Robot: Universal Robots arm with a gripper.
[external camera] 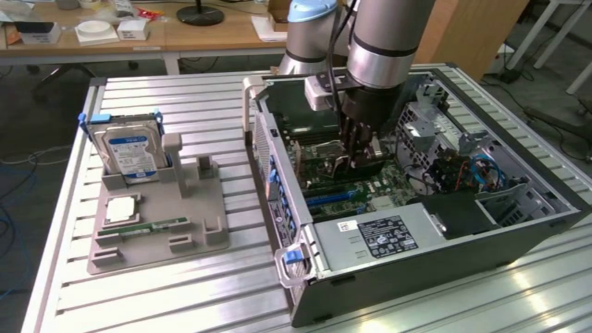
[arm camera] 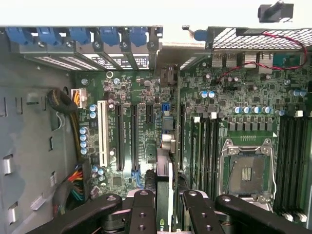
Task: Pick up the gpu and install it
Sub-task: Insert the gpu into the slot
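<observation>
We have the gpu lifted and carried inside the open computer case; seating it remains. Our gripper is clamped on the card's top edge, holding it edge-on above the motherboard slots. It looks thin, dark, with a silvery bracket end.

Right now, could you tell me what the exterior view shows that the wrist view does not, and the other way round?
Exterior view alone: the grey parts tray on the slatted table, with the hard drive standing in it and a memory stick lying flat, plus the open computer case from outside.

Wrist view alone: the empty CPU socket and the white expansion slot.

Both: the motherboard and the hand shut on the gpu, held edge-on over the board.
</observation>
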